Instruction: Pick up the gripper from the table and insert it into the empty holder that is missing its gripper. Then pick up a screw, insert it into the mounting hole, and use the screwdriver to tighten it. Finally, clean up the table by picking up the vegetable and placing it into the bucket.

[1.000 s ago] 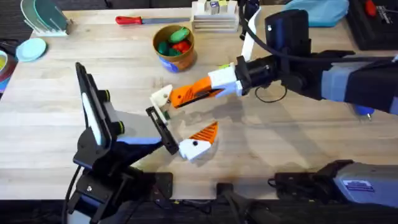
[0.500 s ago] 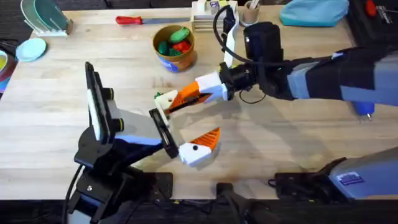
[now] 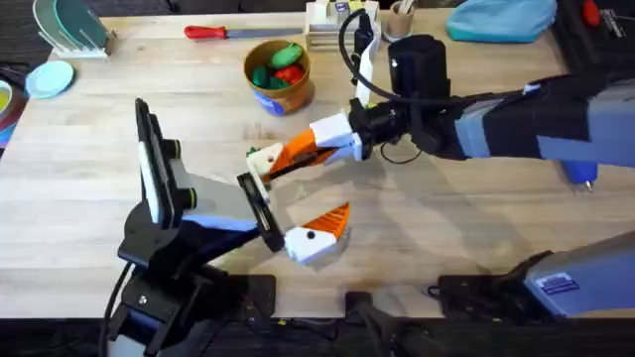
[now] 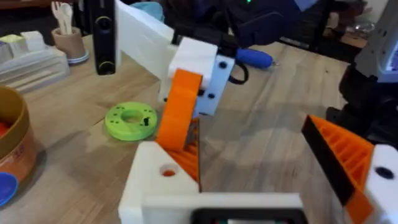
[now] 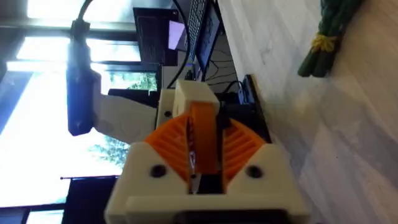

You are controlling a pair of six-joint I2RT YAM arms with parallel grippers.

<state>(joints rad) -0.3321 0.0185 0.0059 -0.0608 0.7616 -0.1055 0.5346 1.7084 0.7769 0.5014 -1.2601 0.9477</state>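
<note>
My right gripper (image 3: 290, 157) reaches in from the right and is shut on the orange ribbed gripper (image 5: 204, 134). It presses that wedge against the white holder (image 3: 260, 162) at the far tip of my left arm. In the left wrist view the gripper (image 4: 178, 112) stands tilted in the holder (image 4: 155, 183), just above its mounting hole (image 4: 168, 171). My left gripper (image 3: 288, 203) is open, and its other mount carries an orange finger (image 3: 332, 218). The bucket (image 3: 279, 75) stands at the back. A dark-green vegetable (image 5: 323, 37) lies on the table. The blue screwdriver (image 4: 254, 58) lies at the right.
A lime-green ring disc (image 4: 132, 120) lies beside the holder. A red-handled tool (image 3: 213, 32) lies along the back edge, next to a clear box (image 3: 342, 35). A dish rack (image 3: 69, 28) stands at the back left.
My right arm swung left and carried the orange gripper onto the left arm's empty holder. Over the last half second almost nothing moved.
</note>
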